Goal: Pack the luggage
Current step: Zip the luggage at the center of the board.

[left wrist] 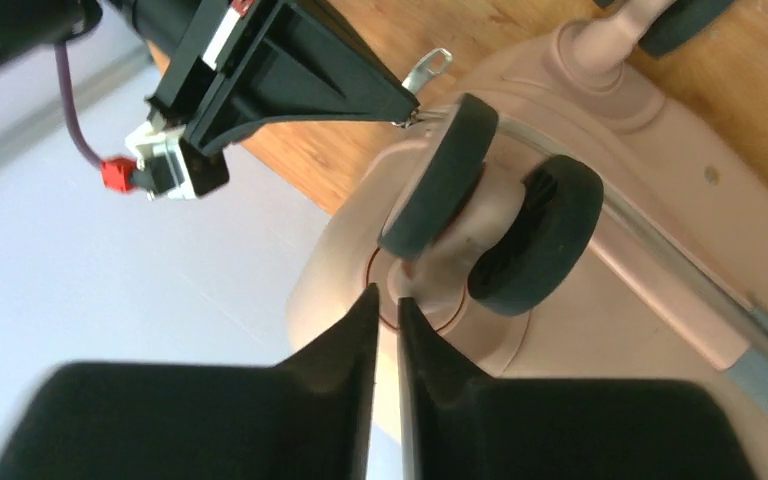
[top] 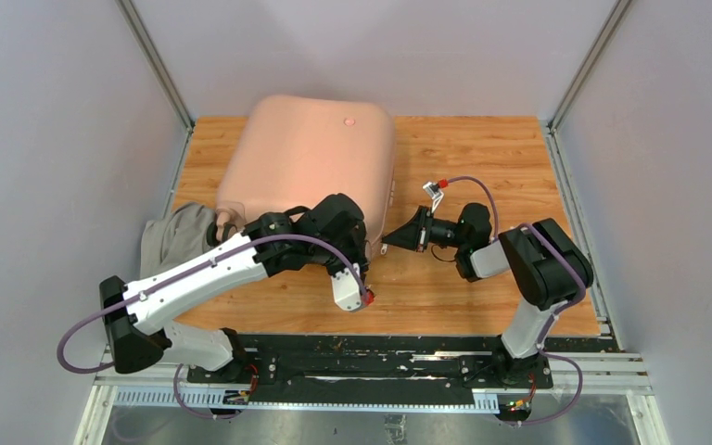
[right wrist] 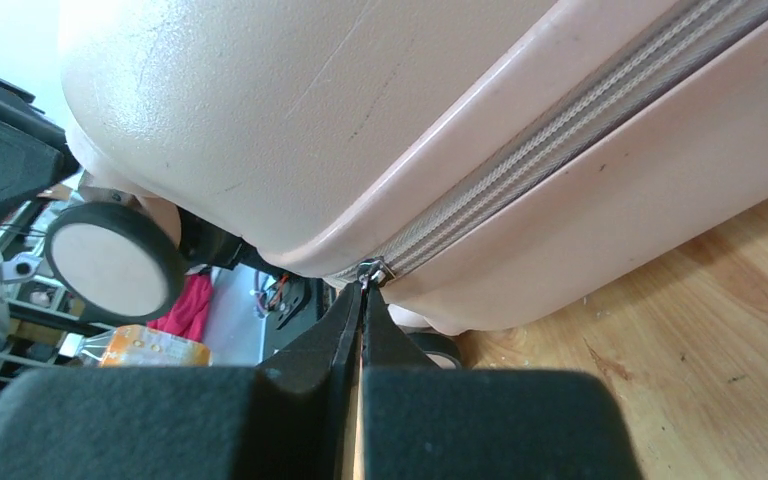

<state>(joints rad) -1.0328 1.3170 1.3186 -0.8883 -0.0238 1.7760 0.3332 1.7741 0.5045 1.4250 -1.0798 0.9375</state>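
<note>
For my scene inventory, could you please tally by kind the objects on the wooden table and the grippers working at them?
Pale pink hard-shell suitcase: 1
Grey cloth bundle: 1
Black two-finger grippers: 2 (left gripper, right gripper)
Total: 4

Your table (top: 491, 158) is a wood-grain board. On it you have the luggage (top: 306, 153), closed and lying flat across the back-left part, its wheeled end toward the near side. A grey cloth (top: 171, 239) sits bunched at the table's left edge, just beside that wheeled end, reaching past the board.
</note>
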